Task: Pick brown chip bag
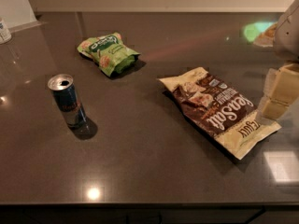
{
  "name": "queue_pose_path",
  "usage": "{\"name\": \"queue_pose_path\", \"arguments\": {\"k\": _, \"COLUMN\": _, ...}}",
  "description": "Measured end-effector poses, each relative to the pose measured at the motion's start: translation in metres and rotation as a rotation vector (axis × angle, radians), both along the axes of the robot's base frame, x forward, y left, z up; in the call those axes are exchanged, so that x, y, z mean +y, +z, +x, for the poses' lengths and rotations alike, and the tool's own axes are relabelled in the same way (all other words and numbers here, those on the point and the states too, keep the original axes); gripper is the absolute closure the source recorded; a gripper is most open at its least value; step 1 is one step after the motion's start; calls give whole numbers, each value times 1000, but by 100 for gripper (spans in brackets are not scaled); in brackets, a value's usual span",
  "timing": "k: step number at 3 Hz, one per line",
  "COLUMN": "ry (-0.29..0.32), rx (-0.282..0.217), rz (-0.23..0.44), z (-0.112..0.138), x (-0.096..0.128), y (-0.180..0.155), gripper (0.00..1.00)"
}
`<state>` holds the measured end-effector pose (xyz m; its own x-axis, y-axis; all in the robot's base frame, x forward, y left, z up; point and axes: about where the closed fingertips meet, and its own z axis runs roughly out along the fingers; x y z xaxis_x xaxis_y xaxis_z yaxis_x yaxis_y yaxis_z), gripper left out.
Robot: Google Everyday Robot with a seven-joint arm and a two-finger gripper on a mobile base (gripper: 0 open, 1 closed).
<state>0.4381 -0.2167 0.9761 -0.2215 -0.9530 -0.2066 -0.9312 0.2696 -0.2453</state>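
The brown chip bag (216,108) lies flat on the dark countertop, right of centre. It has a dark brown middle, cream-yellow ends and white "Sea Salt" lettering. My gripper (279,93), cream-coloured, comes in from the right edge of the view. It hovers just beside the bag's right end, above the counter. It holds nothing that I can see.
A puffy green snack bag (109,53) lies at the back, left of centre. An open blue and silver drink can (67,101) stands upright on the left. A white container (4,30) shows at the far left edge. The counter's front edge (140,203) runs along the bottom.
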Motion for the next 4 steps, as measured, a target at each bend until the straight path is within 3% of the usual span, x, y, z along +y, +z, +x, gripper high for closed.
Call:
{"name": "queue_pose_path", "arguments": {"k": 2, "ry": -10, "rx": 13, "rz": 2, "z": 10, "x": 2, "y": -5, "gripper": 0}}
{"name": "queue_pose_path", "arguments": {"k": 4, "ry": -175, "rx": 94, "rz": 57, "z": 46, "x": 2, "y": -48, "gripper": 0}}
